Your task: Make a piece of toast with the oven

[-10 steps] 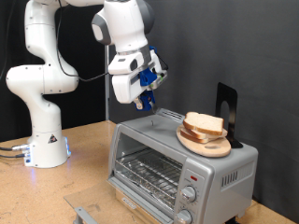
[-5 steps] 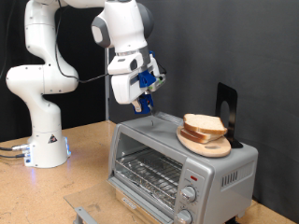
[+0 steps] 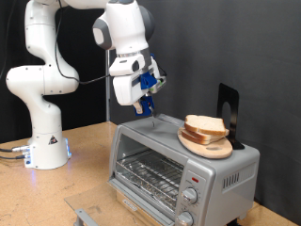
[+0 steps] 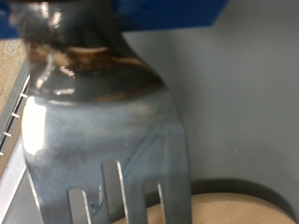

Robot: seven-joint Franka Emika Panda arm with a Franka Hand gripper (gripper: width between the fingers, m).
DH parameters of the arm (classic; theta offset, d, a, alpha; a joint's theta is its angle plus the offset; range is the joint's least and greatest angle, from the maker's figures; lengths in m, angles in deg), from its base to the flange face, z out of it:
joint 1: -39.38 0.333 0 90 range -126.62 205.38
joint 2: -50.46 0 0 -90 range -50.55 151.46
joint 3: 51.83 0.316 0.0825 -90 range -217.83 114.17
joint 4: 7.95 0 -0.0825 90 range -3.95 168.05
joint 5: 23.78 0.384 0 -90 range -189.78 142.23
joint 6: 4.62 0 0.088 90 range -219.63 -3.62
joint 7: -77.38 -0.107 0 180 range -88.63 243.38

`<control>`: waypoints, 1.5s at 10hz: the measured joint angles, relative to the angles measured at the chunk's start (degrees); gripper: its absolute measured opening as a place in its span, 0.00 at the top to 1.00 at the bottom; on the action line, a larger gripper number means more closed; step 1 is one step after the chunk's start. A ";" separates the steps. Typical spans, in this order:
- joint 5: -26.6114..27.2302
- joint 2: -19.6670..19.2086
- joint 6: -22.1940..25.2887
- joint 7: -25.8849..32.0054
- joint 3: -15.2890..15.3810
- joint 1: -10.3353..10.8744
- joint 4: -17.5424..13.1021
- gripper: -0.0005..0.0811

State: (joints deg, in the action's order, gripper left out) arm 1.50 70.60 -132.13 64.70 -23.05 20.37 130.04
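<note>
Two slices of bread (image 3: 207, 125), for the piece of toast to be made, lie on a round wooden plate (image 3: 206, 144) on top of the oven (image 3: 183, 162), towards the exterior view's right. The oven stands on the bench (image 3: 89, 149), and its glass door looks open, with the wire rack (image 3: 150, 174) showing inside.

The hand (image 3: 145, 105) hangs above the oven roof, to the exterior view's left of the plate and apart from the bread. In the wrist view a metal fork (image 4: 103, 121) fills most of the picture, its tines pointing at the plate's edge, so the hand is clenched on the fork's handle, though the fingers themselves are hard to make out.

Judging from this, the step is bringing the fork to the slices. To do it well, the tines should come in low and flat along the plate so they slip under the bread rather than shove it off the far edge. The plate sits loose on the roof and could slide if pushed sideways.
</note>
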 joint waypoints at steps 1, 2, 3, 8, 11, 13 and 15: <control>0.06 0.26 -0.12 0.26 -0.03 0.00 0.01 0.44; 0.10 0.60 -0.14 0.48 -0.17 0.00 0.01 0.44; 0.12 0.95 -0.14 0.67 -0.36 -0.02 0.01 0.44; 0.22 1.71 -0.13 0.97 -1.11 -0.01 0.13 0.44; 0.24 1.81 -0.11 0.95 -1.11 -0.03 0.15 0.44; 0.23 1.72 -0.14 0.37 -1.10 -0.05 0.08 0.44; 0.23 1.10 -0.43 -0.72 -1.04 -0.07 -0.37 0.44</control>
State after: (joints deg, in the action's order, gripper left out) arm 1.73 71.71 -132.56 63.98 -24.09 20.30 129.67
